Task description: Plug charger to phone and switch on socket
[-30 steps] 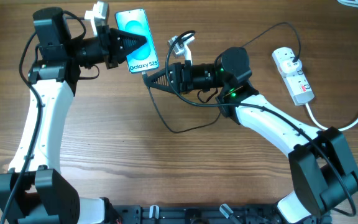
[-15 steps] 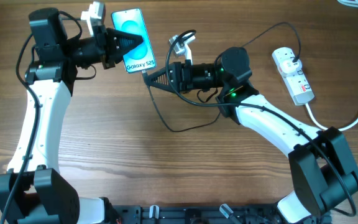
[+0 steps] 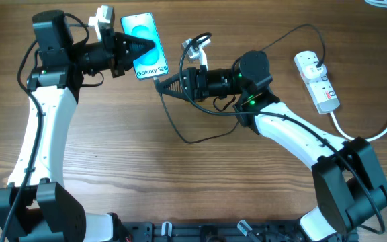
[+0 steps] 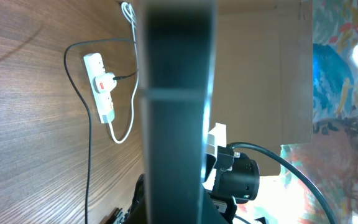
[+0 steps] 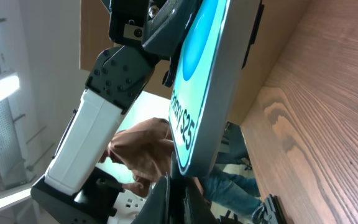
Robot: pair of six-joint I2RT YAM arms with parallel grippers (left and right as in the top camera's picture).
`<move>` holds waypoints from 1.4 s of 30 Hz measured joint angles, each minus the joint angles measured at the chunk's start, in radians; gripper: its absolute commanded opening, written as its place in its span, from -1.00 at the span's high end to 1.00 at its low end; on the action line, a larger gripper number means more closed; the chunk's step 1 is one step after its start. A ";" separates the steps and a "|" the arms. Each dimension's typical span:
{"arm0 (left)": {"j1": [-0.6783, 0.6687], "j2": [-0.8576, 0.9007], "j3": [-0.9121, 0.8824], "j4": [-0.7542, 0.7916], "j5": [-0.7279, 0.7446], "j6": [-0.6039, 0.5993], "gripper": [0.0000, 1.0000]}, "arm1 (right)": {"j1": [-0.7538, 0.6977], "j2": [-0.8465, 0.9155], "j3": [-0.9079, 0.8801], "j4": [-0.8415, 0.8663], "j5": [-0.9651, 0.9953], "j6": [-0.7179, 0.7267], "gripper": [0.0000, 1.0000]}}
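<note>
Above the table (image 3: 180, 195), left claw (image 3: 144, 46) clamps the phone (image 3: 152, 66), right claw (image 3: 160, 83) reaches level, pinching the charger (image 3: 188, 141).

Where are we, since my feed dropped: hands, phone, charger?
Left hand shut on phone, held aloft. Right hand shut on charger, tip at phone's bottom edge. Socket apart, untouched. Nothing blocking.

The phone (image 3: 145, 44) reads "Galaxy S25" in black along its near edge. From the right wrist it runs sideways.
</note>
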 measured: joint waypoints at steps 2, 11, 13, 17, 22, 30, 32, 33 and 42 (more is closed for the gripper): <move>0.000 0.000 0.000 0.000 0.000 -0.003 0.92 | 0.000 0.000 0.000 0.000 0.000 0.000 0.91; 0.000 0.000 0.000 0.000 -0.005 -0.004 0.92 | 0.000 0.000 0.000 0.000 0.006 0.000 0.92; 0.000 0.000 0.000 0.000 -0.007 -0.004 0.92 | 0.000 0.000 0.000 0.000 0.007 0.000 0.92; 0.000 0.000 0.000 0.000 -0.007 -0.004 0.92 | 0.000 0.000 0.000 0.000 0.007 0.000 0.91; 0.000 0.000 0.000 0.000 -0.007 -0.004 0.92 | 0.009 0.000 0.000 0.000 0.018 0.000 0.91; 0.000 0.000 0.000 -0.001 -0.007 -0.008 0.92 | 0.010 -0.001 0.000 -0.053 0.030 -0.016 0.92; 0.000 0.000 0.000 -0.002 -0.007 -0.008 0.92 | 0.010 -0.001 0.000 -0.055 0.032 -0.023 0.91; 0.000 0.000 0.000 -0.003 -0.007 -0.008 0.92 | 0.010 -0.001 0.000 -0.053 0.033 -0.023 0.91; 0.000 0.000 0.000 0.023 -0.007 -0.018 0.92 | 0.010 -0.001 0.000 0.002 0.014 0.003 0.91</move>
